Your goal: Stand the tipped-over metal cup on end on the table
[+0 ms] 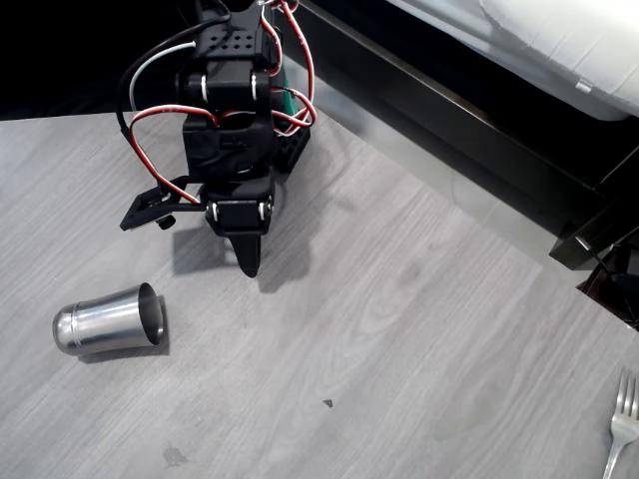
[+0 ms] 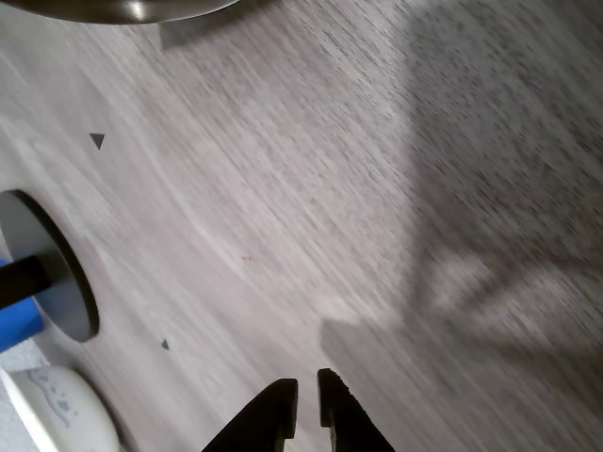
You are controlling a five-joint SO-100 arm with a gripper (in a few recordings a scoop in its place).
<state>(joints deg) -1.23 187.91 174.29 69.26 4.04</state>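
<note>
The metal cup [image 1: 108,319] lies on its side on the grey wood-grain table [image 1: 399,329], at the left in the overhead view, its dark mouth facing right. My black gripper [image 1: 250,261] points down the picture, above and to the right of the cup and apart from it. In the wrist view the gripper [image 2: 306,400] shows at the bottom edge, its two fingers almost touching with nothing between them. A curved strip of the cup [image 2: 122,8] runs along that view's top edge.
A silver fork [image 1: 621,429] lies at the table's bottom right corner. A black furniture frame [image 1: 469,110] runs along the table's far right edge. In the wrist view a grey disc [image 2: 47,268], a blue part [image 2: 14,325] and a white patterned object [image 2: 61,414] sit at the left.
</note>
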